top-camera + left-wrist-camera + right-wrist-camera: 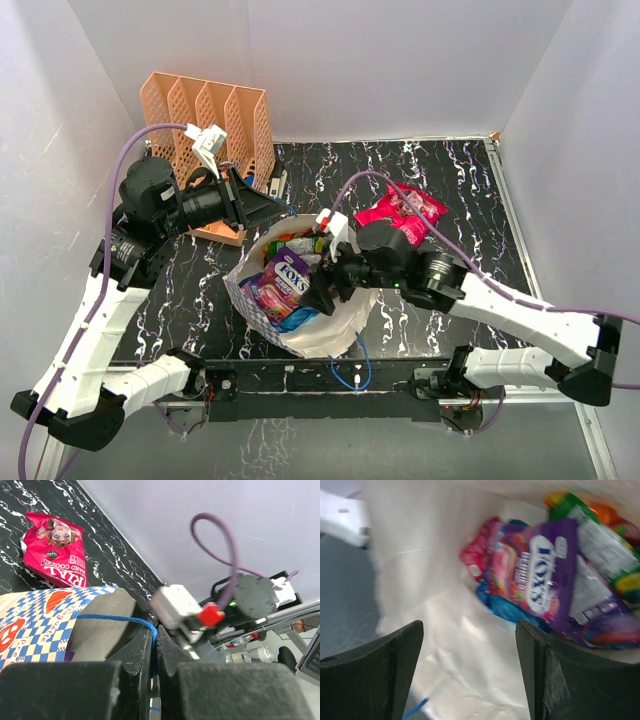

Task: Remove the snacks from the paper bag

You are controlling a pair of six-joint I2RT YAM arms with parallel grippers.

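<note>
The checkered paper bag [262, 318] stands open at the table's front middle, with cream inner walls [440, 610]. Inside lie a purple FOX'S pouch [287, 277] [555, 580], magenta [475, 557], blue [507, 607] and green-orange [600, 520] pouches. One magenta pouch [402, 213] [55, 550] lies on the table behind the bag. My left gripper [262, 208] [155, 640] is shut on the bag's blue cord handle [112, 618] at the bag's back rim. My right gripper [322, 290] [470, 645] is open and empty inside the bag's mouth, beside the purple pouch.
A peach slotted file rack [210, 120] stands at the back left, behind the left arm. White walls close the table on three sides. A second blue cord handle [350, 375] hangs at the bag's front by the arm bases.
</note>
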